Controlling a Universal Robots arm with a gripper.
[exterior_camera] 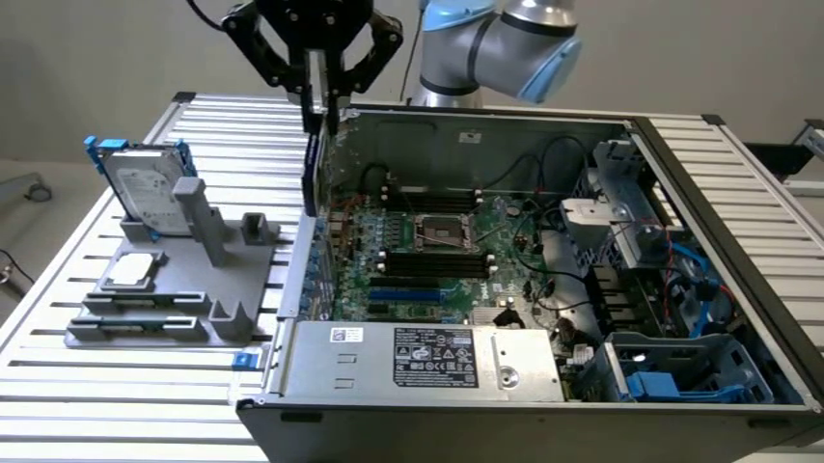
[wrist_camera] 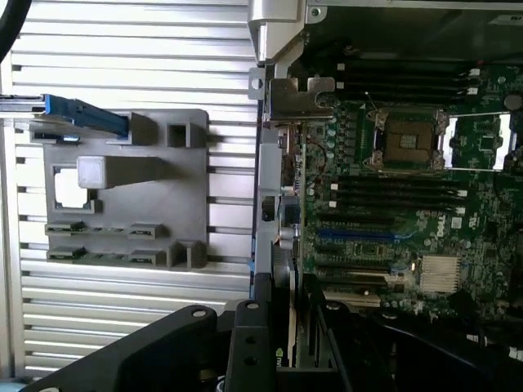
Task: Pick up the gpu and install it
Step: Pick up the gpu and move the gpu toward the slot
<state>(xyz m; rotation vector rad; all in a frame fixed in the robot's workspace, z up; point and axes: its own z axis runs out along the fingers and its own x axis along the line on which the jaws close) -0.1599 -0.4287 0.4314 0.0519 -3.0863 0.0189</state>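
Note:
My gripper (exterior_camera: pixel 327 108) hangs at the upper left of the exterior view, shut on the gpu (exterior_camera: pixel 311 174). The gpu is a thin dark card seen edge-on and held upright. It hovers along the left wall of the open computer case (exterior_camera: pixel 721 203), beside the edge of the large green motherboard (exterior_camera: pixel 425 241). In the wrist view the black fingers (wrist_camera: pixel 252 343) clamp the gpu (wrist_camera: pixel 274 192), whose silver bracket (wrist_camera: pixel 290 91) points away from the camera. The expansion slots (wrist_camera: pixel 359 233) lie just beside the card's line.
A grey holder fixture (exterior_camera: pixel 168 280) stands on the slatted table at the exterior view's left, with a silver hard drive in a blue frame (exterior_camera: pixel 145 188) upright in it. The power supply (exterior_camera: pixel 425 357) fills the case's near side. Cables and drive cages (exterior_camera: pixel 644 280) crowd its right.

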